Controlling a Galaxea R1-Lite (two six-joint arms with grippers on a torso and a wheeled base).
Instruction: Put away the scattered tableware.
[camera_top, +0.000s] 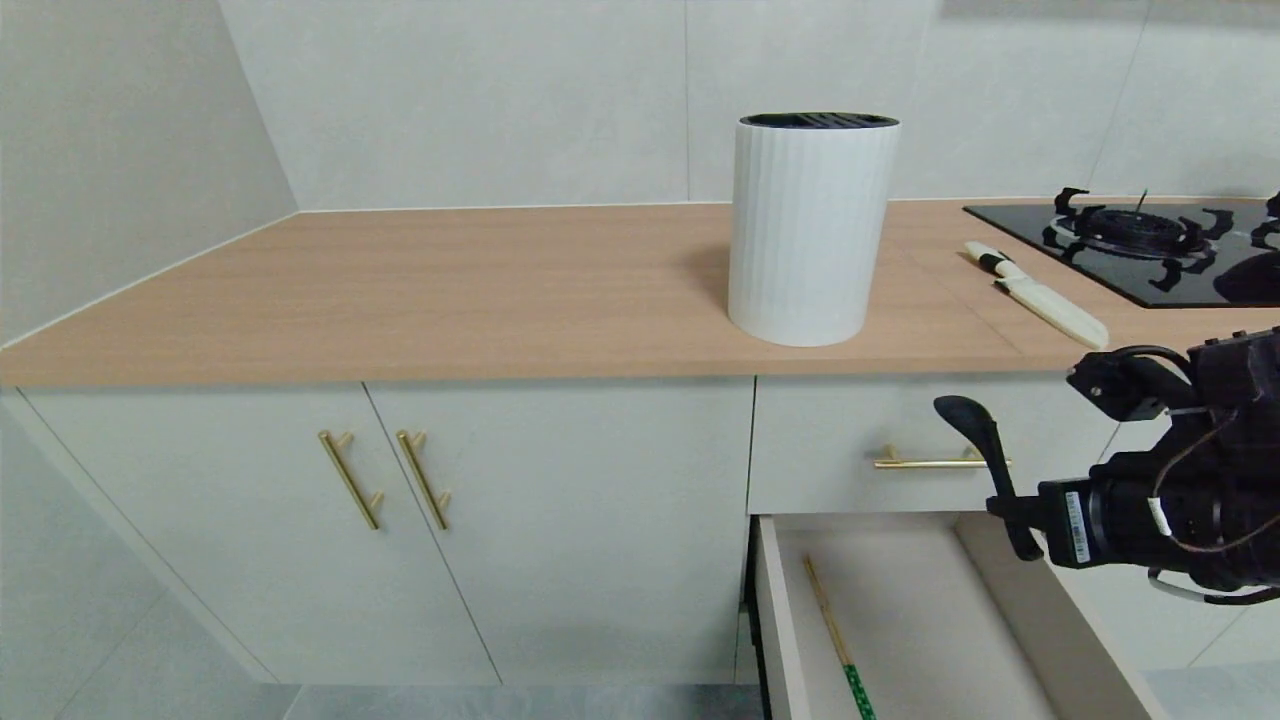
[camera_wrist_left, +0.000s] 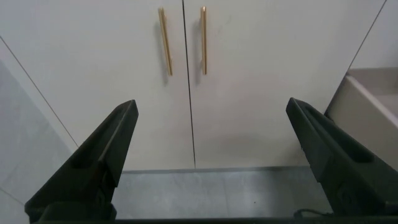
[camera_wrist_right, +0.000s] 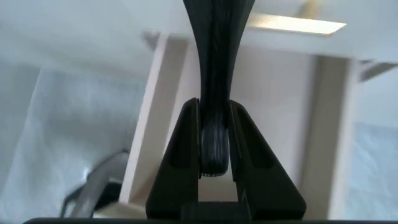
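Observation:
A black spoon (camera_top: 985, 455) stands nearly upright, bowl up, with my right gripper (camera_top: 1030, 515) shut on its handle, just above the right side of the open drawer (camera_top: 900, 620). The right wrist view has the spoon's handle (camera_wrist_right: 214, 62) pinched between the fingers of that gripper (camera_wrist_right: 214, 155), with the drawer's pale floor (camera_wrist_right: 286, 106) beyond it. A pair of chopsticks (camera_top: 835, 635) lies along the drawer's left side. A white-bladed knife (camera_top: 1040, 295) rests on the wooden counter, right of the white ribbed utensil holder (camera_top: 808, 228). My left gripper (camera_wrist_left: 211, 112) is open and holds nothing, facing the lower cabinet doors.
A black gas hob (camera_top: 1140, 240) sits at the counter's right end. The shut drawer above the open one has a gold handle (camera_top: 925, 462). Two cabinet doors with gold handles (camera_wrist_left: 165, 40) stand left of the drawers. Grey floor lies below.

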